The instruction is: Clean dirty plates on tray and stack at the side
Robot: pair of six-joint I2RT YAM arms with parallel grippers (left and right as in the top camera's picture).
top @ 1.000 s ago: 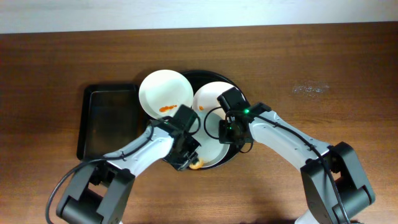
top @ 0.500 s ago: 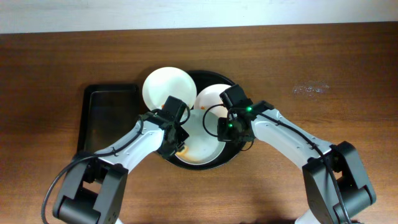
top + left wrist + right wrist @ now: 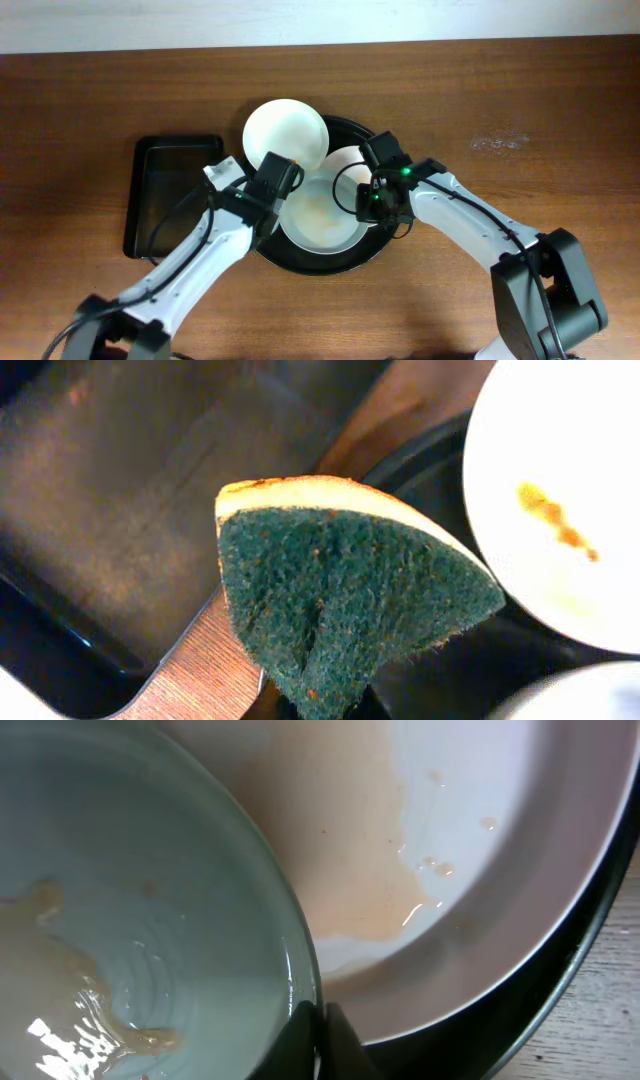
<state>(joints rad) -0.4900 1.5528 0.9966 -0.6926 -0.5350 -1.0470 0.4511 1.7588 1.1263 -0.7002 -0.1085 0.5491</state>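
Observation:
The round black tray (image 3: pixel 372 250) holds the plates. A white plate (image 3: pixel 322 215) with a thin orange film (image 3: pixel 350 850) lies in its middle. A second plate (image 3: pixel 345 160) rests partly under that one, and my right gripper (image 3: pixel 373 200) (image 3: pixel 322 1032) is shut on the middle plate's rim, smeared sauce showing inside it (image 3: pixel 110 950). The third plate (image 3: pixel 290 130) leans over the tray's far-left rim, its orange smear (image 3: pixel 548 512) plain in the left wrist view. My left gripper (image 3: pixel 268 190) hangs over the tray's left edge, shut on a green and yellow sponge (image 3: pixel 340 600).
A smaller rectangular black tray (image 3: pixel 165 195) (image 3: pixel 110 500) lies just left of the round one, with a strip of bare wood (image 3: pixel 205 660) between them. Brown table (image 3: pixel 520 110) stretches out to the right and front of the tray.
My left arm has carried the sponge from the tray's front up to its left rim, uncovering the middle plate. The far-left plate has shifted up and right. The right gripper has barely moved.

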